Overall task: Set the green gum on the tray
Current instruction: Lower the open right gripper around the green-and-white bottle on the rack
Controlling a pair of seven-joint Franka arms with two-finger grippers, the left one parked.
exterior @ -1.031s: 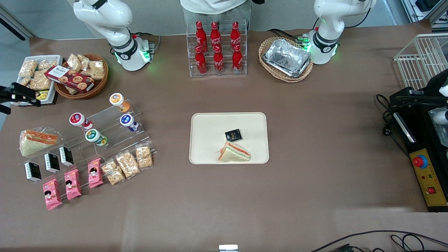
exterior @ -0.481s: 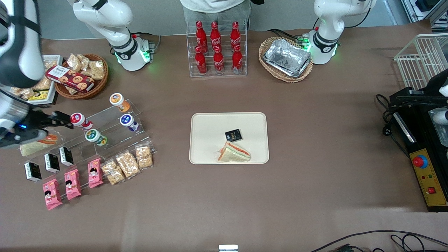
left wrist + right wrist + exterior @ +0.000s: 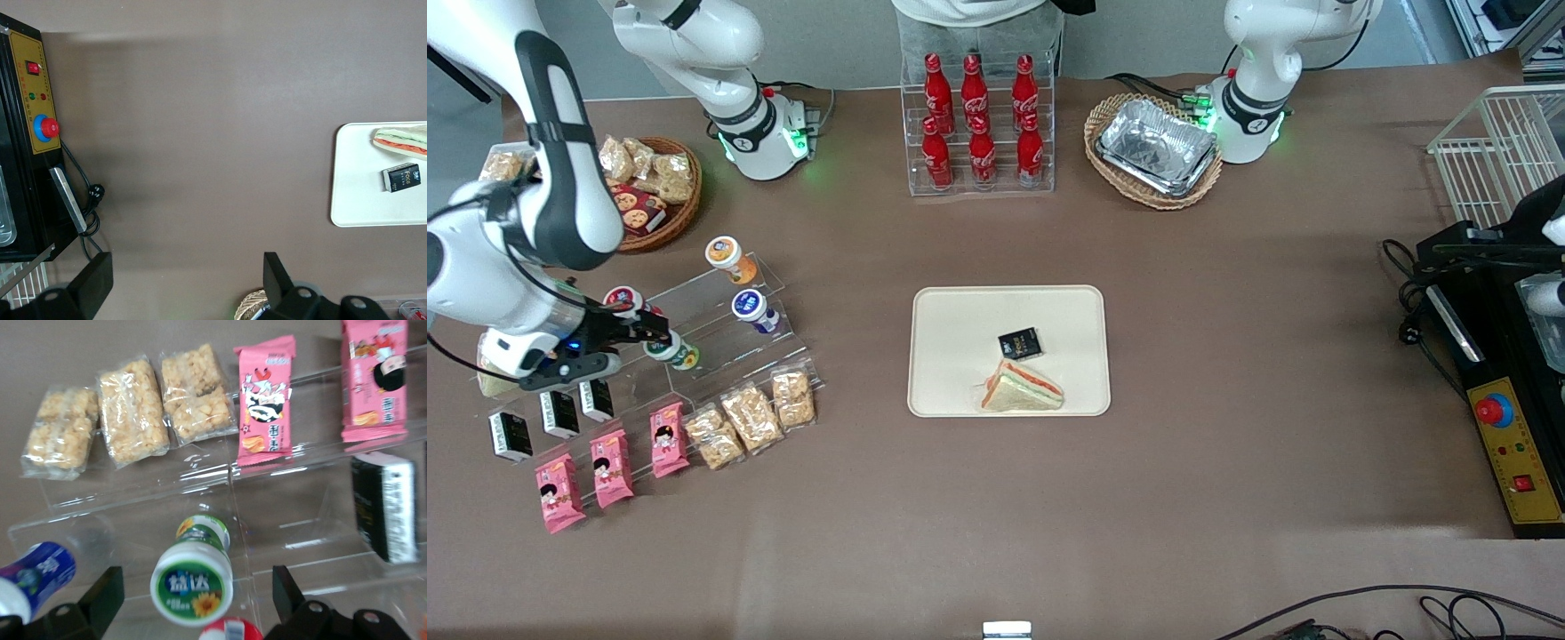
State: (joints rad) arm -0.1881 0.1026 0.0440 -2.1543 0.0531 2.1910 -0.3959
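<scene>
The green gum (image 3: 681, 355), a small canister with a green-and-white lid, lies on the clear stepped stand (image 3: 694, 311) toward the working arm's end of the table. My right gripper (image 3: 651, 334) hovers just above it, open and empty. In the right wrist view the gum (image 3: 192, 580) sits between the two black fingers (image 3: 100, 597), with a gap on each side. The cream tray (image 3: 960, 356) lies at the table's middle and holds a sandwich (image 3: 1021, 388) and a small black packet (image 3: 1021, 343). The tray also shows in the left wrist view (image 3: 360, 173).
A red-lidded canister (image 3: 230, 630), a blue-lidded one (image 3: 751, 308) and an orange-lidded one (image 3: 727, 253) share the stand close to the gum. Pink packets (image 3: 609, 467), puffed snack bags (image 3: 751, 416) and black packets (image 3: 560, 413) lie nearer the camera. A cola rack (image 3: 978, 124) stands farther back.
My right arm has swung in from the table's end, past the red-lidded canister. The gripper now hovers over the green gum. Nothing on the table has moved.
</scene>
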